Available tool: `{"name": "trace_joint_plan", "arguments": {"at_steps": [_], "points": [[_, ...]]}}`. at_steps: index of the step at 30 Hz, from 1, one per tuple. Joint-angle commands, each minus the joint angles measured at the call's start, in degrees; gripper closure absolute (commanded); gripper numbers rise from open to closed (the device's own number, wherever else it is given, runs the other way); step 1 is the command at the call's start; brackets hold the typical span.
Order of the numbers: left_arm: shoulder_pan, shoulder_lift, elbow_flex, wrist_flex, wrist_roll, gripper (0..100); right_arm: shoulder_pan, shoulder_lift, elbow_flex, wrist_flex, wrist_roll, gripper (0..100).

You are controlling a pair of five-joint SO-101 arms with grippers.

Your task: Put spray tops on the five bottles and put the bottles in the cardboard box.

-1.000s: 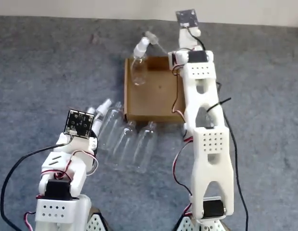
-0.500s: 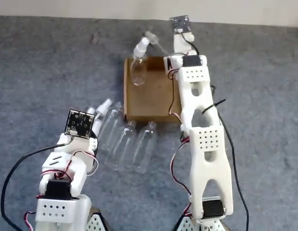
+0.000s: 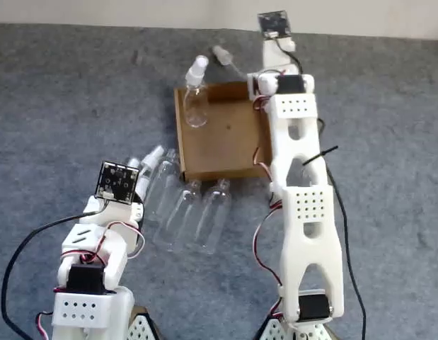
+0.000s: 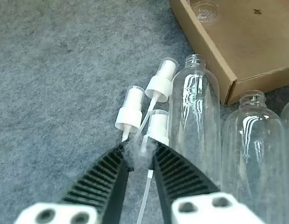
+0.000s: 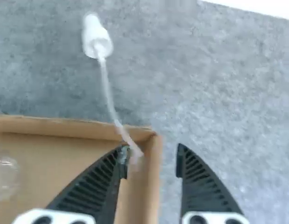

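Note:
The cardboard box [image 3: 226, 145] lies mid-table. A clear bottle with a spray top [image 3: 195, 99] rests over its far left wall. Three uncapped bottles [image 3: 183, 205] lie side by side in front of the box. Beside them lie three spray tops [image 4: 158, 86]. My left gripper [image 4: 142, 150] is shut above one spray top [image 4: 158, 127], whose dip tube runs back below the fingers. My right gripper [image 5: 151, 156] hangs open over the box's far right corner [image 5: 153, 137]. A loose spray top [image 5: 95, 39] lies beyond the box, and its tube ends at one fingertip [image 5: 122, 156].
Grey carpet [image 3: 77, 92] covers the table, with bare room left of the box and along the far side. The right arm [image 3: 293, 106] stretches over the box's right wall. A pale wall edge runs along the back.
The right arm swung left and came back. The box shifted slightly left and turned, and the capped bottle on its wall moved left with it. The left arm kept still.

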Motion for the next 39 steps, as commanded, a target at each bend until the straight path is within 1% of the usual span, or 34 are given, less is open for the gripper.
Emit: {"name": "trace_joint_plan", "arguments": {"at_steps": [1,4,8,13,17,20,26,29,31,34,35,37,39], "points": [[-0.3,-0.5,-0.3,-1.2,-0.6,100,2.8,-1.2,-3.6,1.0,-0.1,83.6],[-0.3,-0.5,-0.3,-1.2,-0.6,100,4.5,-1.1,-3.6,3.6,-0.1,83.2],[-0.3,-0.5,-0.2,-1.2,-0.6,100,6.3,-1.1,-3.8,10.3,-0.1,83.2],[-0.4,-0.5,-0.2,-1.2,-0.6,100,5.1,-1.1,-4.1,17.6,0.0,83.2],[-0.4,-0.5,-0.2,-1.2,-0.6,100,4.2,-2.0,-5.0,19.3,-0.1,83.2],[-0.4,-0.5,-0.2,-1.2,-0.6,100,4.1,-2.6,-10.2,22.4,-0.4,83.2],[-0.3,-0.5,-0.2,-1.2,-0.6,100,2.7,-2.1,-24.5,34.1,-0.1,83.2],[-0.4,-0.5,-0.2,-1.2,-0.6,100,3.6,-2.5,-26.1,34.6,-0.4,83.3],[-0.6,-0.5,-0.3,-1.2,-0.6,100,5.1,-2.9,-26.2,34.7,-0.4,85.8],[-0.6,-0.5,-0.3,-1.2,-0.6,100,7.4,-5.8,-25.5,34.9,-0.9,98.8],[-0.6,-0.5,-0.3,-1.2,-0.6,100,8.6,-6.8,-24.7,34.9,-2.2,99.8],[-0.6,-0.5,-0.3,-1.2,-0.6,100,11.3,-9.4,-21.0,34.9,-4.4,98.8],[-0.6,-0.5,-0.3,-1.2,-0.6,100,12.7,-13.8,-15.3,34.9,-4.5,99.5]]}}
